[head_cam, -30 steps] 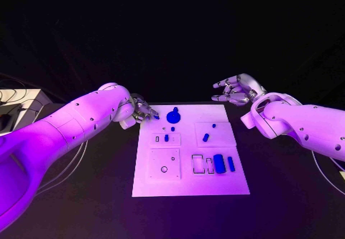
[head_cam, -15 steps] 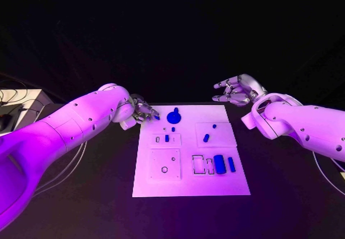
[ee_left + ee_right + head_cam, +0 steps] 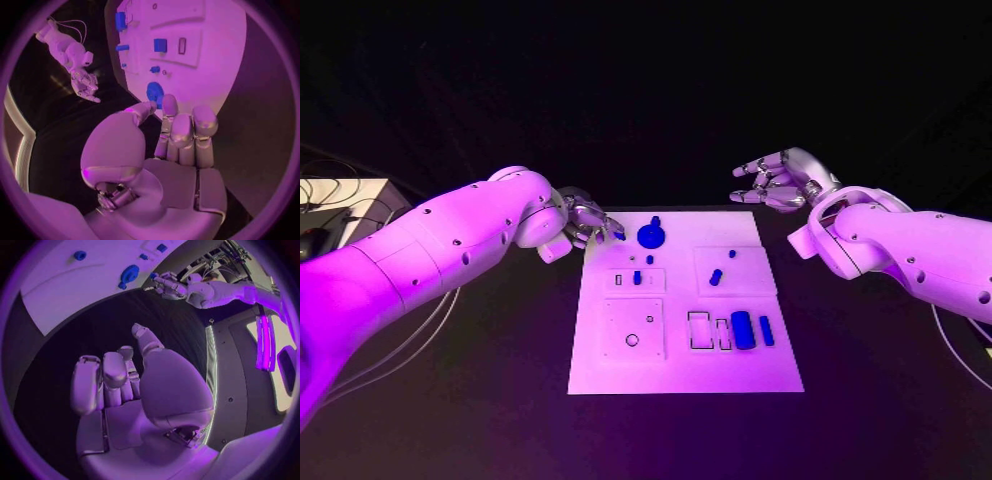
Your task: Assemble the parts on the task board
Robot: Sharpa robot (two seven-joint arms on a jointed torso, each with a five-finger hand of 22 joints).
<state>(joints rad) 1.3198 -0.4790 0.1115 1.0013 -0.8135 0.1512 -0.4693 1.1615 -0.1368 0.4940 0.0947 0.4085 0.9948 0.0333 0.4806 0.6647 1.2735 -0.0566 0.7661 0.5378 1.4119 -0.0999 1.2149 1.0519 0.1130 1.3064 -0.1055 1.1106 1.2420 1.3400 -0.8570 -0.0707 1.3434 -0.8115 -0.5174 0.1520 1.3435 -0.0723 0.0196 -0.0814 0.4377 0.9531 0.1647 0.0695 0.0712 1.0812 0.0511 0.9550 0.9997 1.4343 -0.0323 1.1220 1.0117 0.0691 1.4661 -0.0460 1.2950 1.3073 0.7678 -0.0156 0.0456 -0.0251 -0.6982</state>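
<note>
The white task board (image 3: 682, 370) lies mid-table. On it are a round blue disc with a knob (image 3: 651, 236) (image 3: 154, 93) (image 3: 129, 275) at the far edge, a small peg (image 3: 638, 277), a slanted piece (image 3: 715, 277), a thick blue block (image 3: 743, 329) and a thin bar (image 3: 766, 330). My left hand (image 3: 589, 220) (image 3: 178, 135) hovers at the board's far left corner, pinching a small blue part (image 3: 617, 235) (image 3: 153, 275) at its fingertips. My right hand (image 3: 780, 180) (image 3: 119, 375) hangs beyond the far right corner, fingers loosely apart and holding nothing.
Empty rectangular slots (image 3: 698, 330) and a round hole (image 3: 632, 340) mark the board's near half. A pale box with cables (image 3: 336, 200) stands at the table's left edge. Black table surface (image 3: 473, 400) surrounds the board.
My left hand has risen slightly at the board's far left corner with the small part. The right hand has stayed in place.
</note>
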